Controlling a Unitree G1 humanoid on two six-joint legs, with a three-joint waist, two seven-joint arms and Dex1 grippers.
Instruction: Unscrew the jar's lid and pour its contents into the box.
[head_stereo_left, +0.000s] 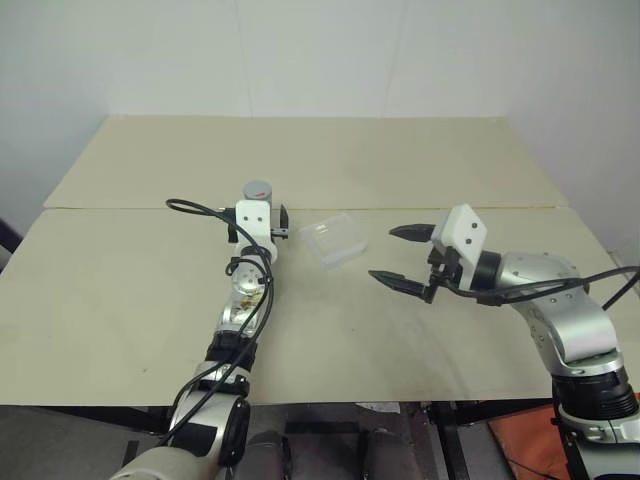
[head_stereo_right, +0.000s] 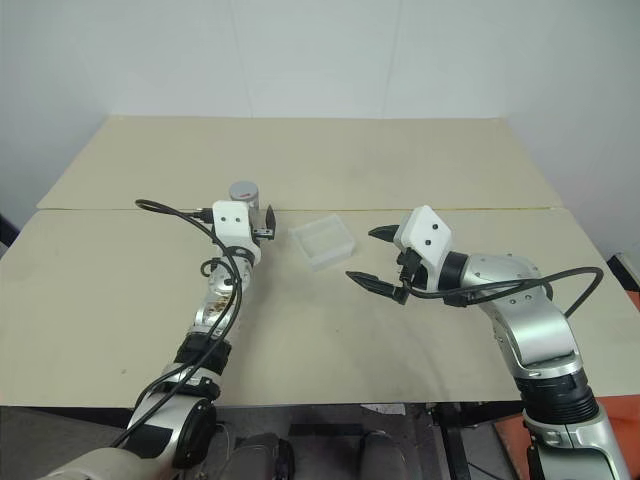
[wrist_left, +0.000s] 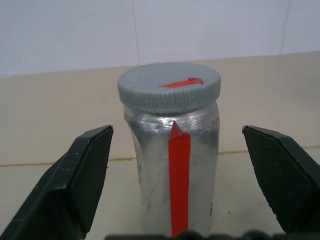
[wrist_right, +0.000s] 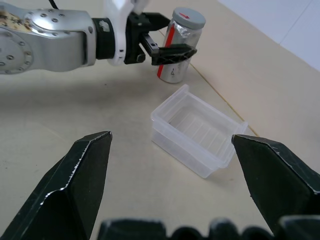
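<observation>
The jar (wrist_left: 172, 170) stands upright on the table (head_stereo_left: 120, 290), just short of the seam (head_stereo_left: 100, 208) between the two tabletop panels, at about 11 o'clock from the table's centre. The lid (wrist_left: 169, 86) sits on top of the jar and carries a short red mark. A red stripe runs down the jar's silvery wall.

The left gripper (wrist_right: 162, 37) is spread wide, one finger on each side of the jar, with a gap between each finger (wrist_left: 75, 175) and the jar wall; nothing is grasped. In the head views the left wrist housing covers most of the jar, leaving the lid and upper rim in sight.

The box (wrist_right: 195, 131) lies at 3 o'clock from the jar, near it but apart, turned at an angle to the table edge. Its inside looks bare. The contents cannot be made out through the jar's wall.

The right gripper (head_stereo_left: 402, 258) hangs above the table at 4 o'clock from the box, also spread wide and carrying nothing, its fingers aimed toward the box.

A black cable (head_stereo_left: 195, 208) loops over the left forearm.
</observation>
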